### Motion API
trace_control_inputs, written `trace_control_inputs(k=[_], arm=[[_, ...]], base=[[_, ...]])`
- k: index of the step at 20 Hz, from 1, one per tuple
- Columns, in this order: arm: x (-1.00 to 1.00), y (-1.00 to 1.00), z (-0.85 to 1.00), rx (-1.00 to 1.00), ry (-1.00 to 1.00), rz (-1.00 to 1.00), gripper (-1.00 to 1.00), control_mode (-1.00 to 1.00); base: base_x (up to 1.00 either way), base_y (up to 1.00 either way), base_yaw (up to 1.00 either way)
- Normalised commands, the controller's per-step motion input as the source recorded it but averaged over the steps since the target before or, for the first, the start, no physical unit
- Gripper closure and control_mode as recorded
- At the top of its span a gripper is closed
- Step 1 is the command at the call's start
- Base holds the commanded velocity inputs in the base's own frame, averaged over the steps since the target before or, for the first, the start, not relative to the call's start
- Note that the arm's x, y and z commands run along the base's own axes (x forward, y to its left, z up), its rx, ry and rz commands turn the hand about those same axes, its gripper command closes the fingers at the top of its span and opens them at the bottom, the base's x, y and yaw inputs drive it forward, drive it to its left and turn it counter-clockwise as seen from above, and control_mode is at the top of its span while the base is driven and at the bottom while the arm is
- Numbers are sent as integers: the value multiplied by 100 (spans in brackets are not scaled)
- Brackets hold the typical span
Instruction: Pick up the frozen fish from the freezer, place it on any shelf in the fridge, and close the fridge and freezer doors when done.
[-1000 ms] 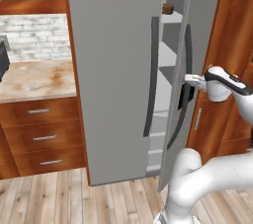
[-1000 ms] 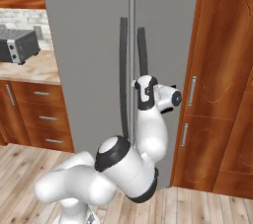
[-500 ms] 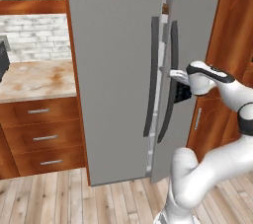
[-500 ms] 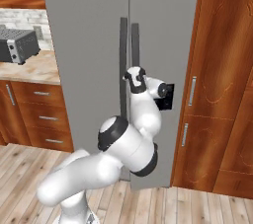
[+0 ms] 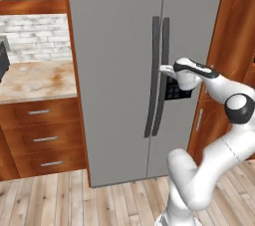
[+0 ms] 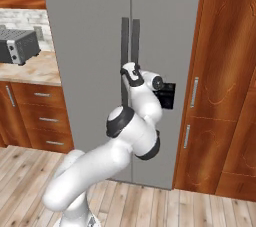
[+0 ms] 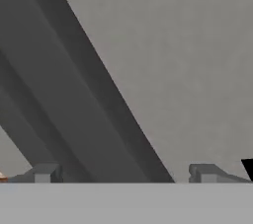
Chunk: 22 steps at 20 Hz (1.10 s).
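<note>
We face a tall grey side-by-side refrigerator, and both of its doors now sit flush and shut. A second ago the right-hand door (image 5: 199, 46) stood ajar, with shelves showing through the gap; half a second ago the gap was nearly gone; now only a thin seam runs between it and the left-hand door (image 5: 114, 60). The two dark vertical handles (image 5: 158, 75) stand side by side at the seam. The white arm has pushed that door home — our gripper (image 5: 166, 69) rests against the handles, at about nine o'clock from the rounded wrist in the left base view. In the right base view the gripper (image 6: 128, 71) sits at the handles (image 6: 129, 46), at about twelve o'clock from the arm's elbow. In the hand view the two finger tips (image 7: 47, 172) stand wide apart, at seven and five o'clock, with a dark handle bar (image 7: 64, 94) running diagonally between them; the jaws are fully open and hold nothing. The frozen fish cannot be seen: with both doors shut, whatever lies inside is hidden, so we cannot confirm which shelf it rests on. We judge that the closing step is finished, or very nearly so, and that the task is at its end if the fish was indeed placed in the fridge side. At nine o'clock from the refrigerator a marbled counter (image 5: 35, 78) sits over wooden drawers (image 5: 42, 138), with a toaster (image 6: 19, 45) on it.
</note>
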Motion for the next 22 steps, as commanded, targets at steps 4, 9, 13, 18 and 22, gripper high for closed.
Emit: trace_control_inputs(k=[4,9,13,18,22], arm=[[71,39,0,0,0,0,-100,-100],[74,38,-2,0,-1,0,-100,-100],[57,35,-11,0,-8,0,-100,-100],[36,16,-6,0,-5,0,-100,-100],[79,14,-2,0,0,2,-100,-100]], base=[[0,0,0],[0,0,0],[0,0,0],[0,0,0],[0,0,0]])
